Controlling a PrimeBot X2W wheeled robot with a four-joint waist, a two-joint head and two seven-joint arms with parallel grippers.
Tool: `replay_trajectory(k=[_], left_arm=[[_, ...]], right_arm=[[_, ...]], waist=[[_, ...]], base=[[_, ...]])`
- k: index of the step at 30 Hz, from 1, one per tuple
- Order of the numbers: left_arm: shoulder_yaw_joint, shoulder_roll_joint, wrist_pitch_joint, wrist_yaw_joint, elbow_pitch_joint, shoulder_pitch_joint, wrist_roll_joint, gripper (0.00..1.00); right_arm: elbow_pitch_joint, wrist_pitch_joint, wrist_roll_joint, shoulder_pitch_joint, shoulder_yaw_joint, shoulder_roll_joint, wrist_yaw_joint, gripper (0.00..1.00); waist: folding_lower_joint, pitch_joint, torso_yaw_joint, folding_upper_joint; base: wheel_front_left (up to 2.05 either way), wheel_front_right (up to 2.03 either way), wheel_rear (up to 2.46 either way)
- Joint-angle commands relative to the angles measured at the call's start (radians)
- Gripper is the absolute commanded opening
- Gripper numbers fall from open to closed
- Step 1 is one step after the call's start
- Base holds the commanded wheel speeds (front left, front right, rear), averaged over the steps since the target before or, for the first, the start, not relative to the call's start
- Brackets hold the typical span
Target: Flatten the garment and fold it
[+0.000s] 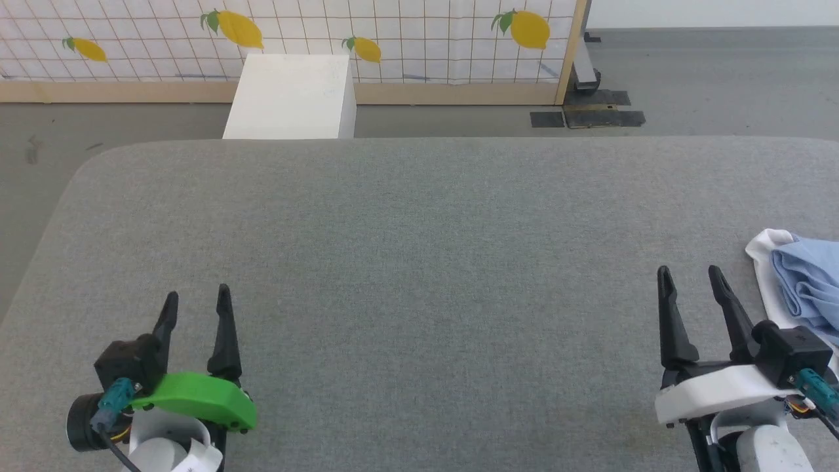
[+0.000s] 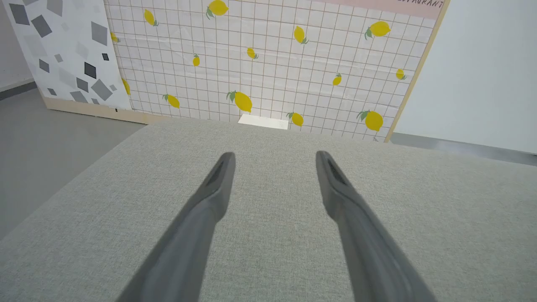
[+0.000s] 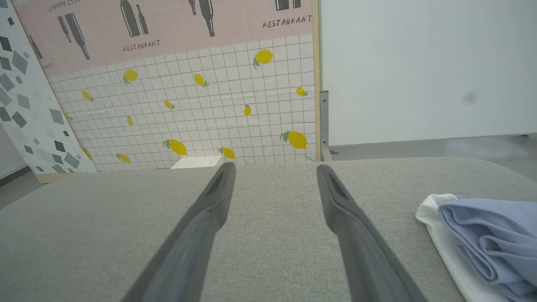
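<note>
The garment (image 1: 809,282) is a light blue knit shirt bunched in soft folds at the table's right edge, lying on a white cloth (image 1: 763,252). The right wrist view has the garment (image 3: 491,239) at its lower right. My right gripper (image 1: 689,278) stands open just left of the garment, apart from it, with nothing between its fingers (image 3: 209,209). Down at the near left, my left gripper (image 1: 196,301) is open and empty, far from the garment, its fingers (image 2: 214,197) hovering over bare grey fabric.
The grey fabric table (image 1: 419,262) spreads wide between the grippers. Beyond its far edge a white box (image 1: 292,88) stands on the floor against a lemon-printed tiled panel (image 1: 393,33). Grey floor lies to the left and right.
</note>
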Motion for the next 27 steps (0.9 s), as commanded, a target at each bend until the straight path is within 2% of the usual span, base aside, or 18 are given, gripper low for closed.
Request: replay_trajectory(k=[1,27], left_arm=[[-0.004,-0.004,-0.007,-0.006,0.010,0.014,0.020,1.00],[-0.020,-0.007,-0.008,-0.012,0.032,0.001,0.017,1.00]], right_arm=[[0.003,-0.005,-0.011,0.019,0.002,0.001,-0.002,1.00],[0.025,-0.006,-0.007,0.026,0.013,0.001,-0.002,1.00]], waist=[[0.0001,-0.004,-0.001,0.0000],[0.0001,-0.003,-0.012,0.0000]], base=[[0.00,0.00,0.00],[0.00,0.00,0.00]])
